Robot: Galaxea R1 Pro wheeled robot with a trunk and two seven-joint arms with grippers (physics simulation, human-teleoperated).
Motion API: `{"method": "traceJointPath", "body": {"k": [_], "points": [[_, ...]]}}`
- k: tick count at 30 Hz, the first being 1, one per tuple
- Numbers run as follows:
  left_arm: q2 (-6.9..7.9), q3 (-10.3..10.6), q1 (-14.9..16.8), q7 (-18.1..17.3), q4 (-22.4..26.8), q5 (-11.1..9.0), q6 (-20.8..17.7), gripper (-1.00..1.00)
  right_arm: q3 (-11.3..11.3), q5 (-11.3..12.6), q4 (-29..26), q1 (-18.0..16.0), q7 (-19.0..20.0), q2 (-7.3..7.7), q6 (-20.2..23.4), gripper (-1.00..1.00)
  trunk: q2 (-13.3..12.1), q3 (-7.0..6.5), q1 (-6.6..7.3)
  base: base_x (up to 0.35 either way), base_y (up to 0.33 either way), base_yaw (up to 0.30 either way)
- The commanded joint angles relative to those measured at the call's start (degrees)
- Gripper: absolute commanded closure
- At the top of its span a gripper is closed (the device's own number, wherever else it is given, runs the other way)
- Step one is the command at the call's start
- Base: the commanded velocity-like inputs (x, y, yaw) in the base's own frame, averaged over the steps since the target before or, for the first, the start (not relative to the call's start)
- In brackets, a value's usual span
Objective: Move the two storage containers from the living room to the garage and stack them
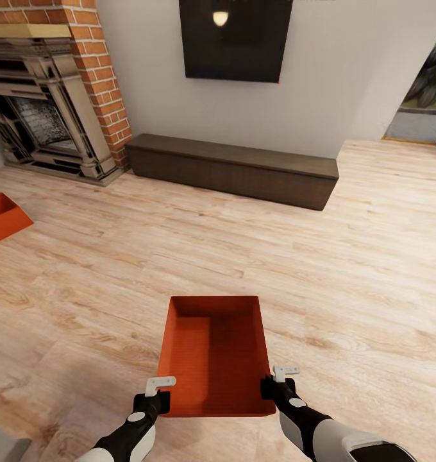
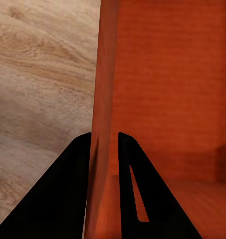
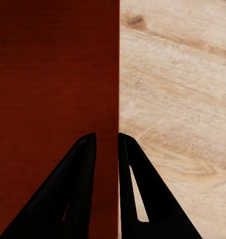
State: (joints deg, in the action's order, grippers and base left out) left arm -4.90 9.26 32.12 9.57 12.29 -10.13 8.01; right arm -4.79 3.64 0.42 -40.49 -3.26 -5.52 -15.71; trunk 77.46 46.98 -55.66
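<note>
A: Where's the storage container [image 1: 213,350]?
B: Just in front of the robot over the light wood floor [image 1: 346,269], open side up. The left tool [image 1: 159,391] pinches its left wall, the right tool [image 1: 277,380] its right wall.
A: And the other container [image 1: 3,217]?
B: Far left on the floor, near the brick fireplace [image 1: 51,96]

The head camera looks down and forward from high over the wood floor [image 1: 346,256]. Both wrist cameras sit close against opposite walls of the same storage container [image 1: 215,353].
</note>
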Motion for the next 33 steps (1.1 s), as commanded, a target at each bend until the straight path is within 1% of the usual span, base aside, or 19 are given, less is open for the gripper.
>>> {"method": "traceJointPath", "body": {"k": [1,33], "points": [[-0.02,0.12,0.05,0.62,0.01,-0.35,0.15,1.0,-0.04,0.58,0.09,-0.02,-0.01,-0.02,-0.19,1.0,-0.4,-0.15,0.23,0.0,0.0,0.0],[-0.02,0.14,0.05,0.62,0.01,-0.33,0.17,1.0,-0.04,0.58,0.1,-0.02,0.01,-0.19,-0.2,1.0,-13.23,-5.9,7.26,0.0,0.0,0.0]]}}
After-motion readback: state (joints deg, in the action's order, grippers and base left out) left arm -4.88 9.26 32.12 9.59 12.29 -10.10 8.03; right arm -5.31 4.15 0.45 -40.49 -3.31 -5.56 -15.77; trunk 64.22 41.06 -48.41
